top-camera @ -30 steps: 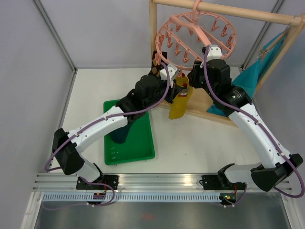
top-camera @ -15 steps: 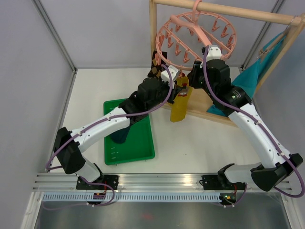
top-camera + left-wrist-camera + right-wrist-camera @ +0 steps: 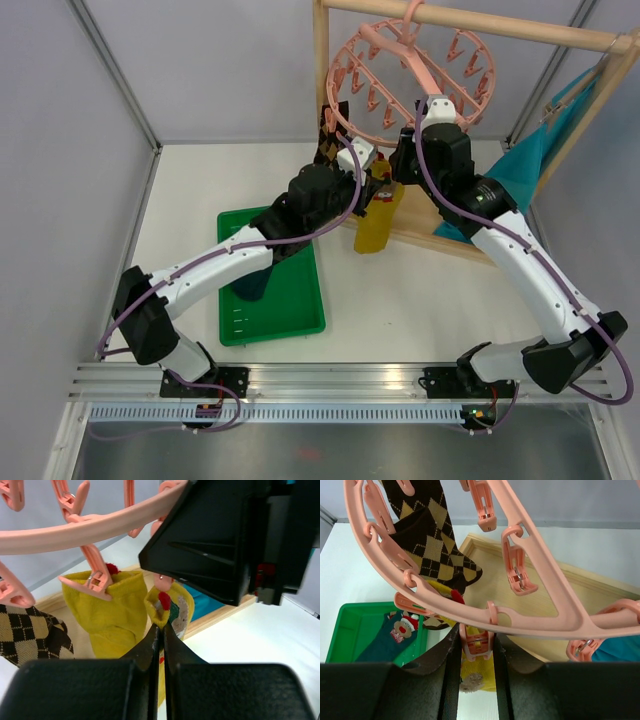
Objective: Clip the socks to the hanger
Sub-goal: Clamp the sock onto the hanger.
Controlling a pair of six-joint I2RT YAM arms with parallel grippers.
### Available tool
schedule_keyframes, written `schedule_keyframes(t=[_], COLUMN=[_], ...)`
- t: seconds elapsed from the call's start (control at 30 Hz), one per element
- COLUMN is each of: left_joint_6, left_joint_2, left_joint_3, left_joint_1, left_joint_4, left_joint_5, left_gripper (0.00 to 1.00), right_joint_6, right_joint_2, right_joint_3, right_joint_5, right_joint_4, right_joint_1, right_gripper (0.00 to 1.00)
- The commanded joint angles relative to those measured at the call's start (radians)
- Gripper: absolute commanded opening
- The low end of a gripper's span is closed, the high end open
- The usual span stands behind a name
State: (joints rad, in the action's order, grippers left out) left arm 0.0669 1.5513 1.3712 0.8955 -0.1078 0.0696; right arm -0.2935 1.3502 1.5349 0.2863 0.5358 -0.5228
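The pink hanger (image 3: pixel 410 70) hangs from the wooden rack's top bar. My left gripper (image 3: pixel 372 172) is shut on the cuff of a mustard-yellow sock (image 3: pixel 376 225), held up under the ring; in the left wrist view the jaws (image 3: pixel 161 626) pinch the cuff (image 3: pixel 167 605) just below a pink clip. My right gripper (image 3: pixel 476 647) is shut on that pink clip (image 3: pixel 476 642), squeezing its sides, with the yellow sock (image 3: pixel 479 672) below. Another yellow sock (image 3: pixel 107 615) and an argyle sock (image 3: pixel 432 540) hang clipped. A dark teal sock (image 3: pixel 250 283) lies in the tray.
A green tray (image 3: pixel 300 310) sits on the table at left centre. The wooden rack (image 3: pixel 321 60) stands at the back, its base board (image 3: pixel 540 595) under the hanger. A large teal cloth (image 3: pixel 530 165) hangs at the right. Grey walls enclose the table.
The right gripper has moved a little to the left with the clip. The left gripper and the yellow sock have shifted slightly with it.
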Motion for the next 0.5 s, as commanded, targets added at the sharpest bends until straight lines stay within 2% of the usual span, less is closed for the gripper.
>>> schedule_keyframes(t=[0.0,0.47], left_joint_6=[0.016,0.037], left_joint_2=[0.006,0.003], left_joint_3=[0.012,-0.007], left_joint_1=[0.013,0.034], left_joint_4=[-0.047,-0.087], left_joint_5=[-0.01,0.019], left_gripper=[0.02,0.02], right_joint_6=[-0.016,-0.035], right_joint_2=[0.02,0.0], right_joint_3=[0.025,0.036], right_joint_5=[-0.002,0.024], right_joint_4=[0.012,0.039], right_joint_1=[-0.006,-0.008], right_gripper=[0.0,0.0])
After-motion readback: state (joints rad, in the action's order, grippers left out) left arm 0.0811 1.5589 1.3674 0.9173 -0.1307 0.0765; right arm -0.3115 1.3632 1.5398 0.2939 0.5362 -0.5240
